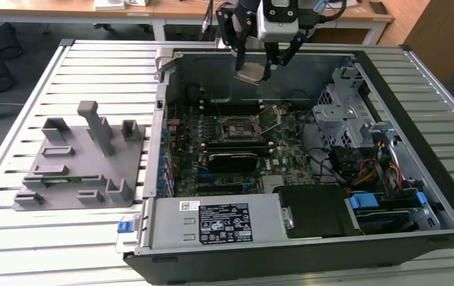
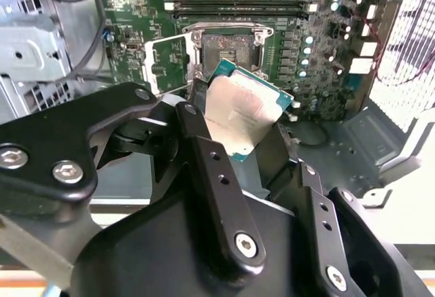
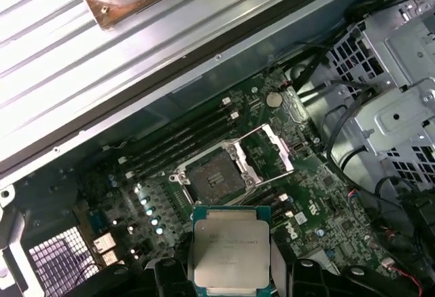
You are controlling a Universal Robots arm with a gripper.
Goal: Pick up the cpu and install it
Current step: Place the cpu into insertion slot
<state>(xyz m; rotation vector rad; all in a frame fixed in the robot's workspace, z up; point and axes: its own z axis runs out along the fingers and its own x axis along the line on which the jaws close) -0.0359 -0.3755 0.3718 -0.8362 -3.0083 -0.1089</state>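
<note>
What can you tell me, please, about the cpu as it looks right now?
The small flat square silvery cpu has a dull metal top with faint print and a thin green rim. The black pincer clamps it at two opposite edges. It hangs tilted in the air over the green motherboard, clear of the open metal-framed socket, touching nothing else.
</note>
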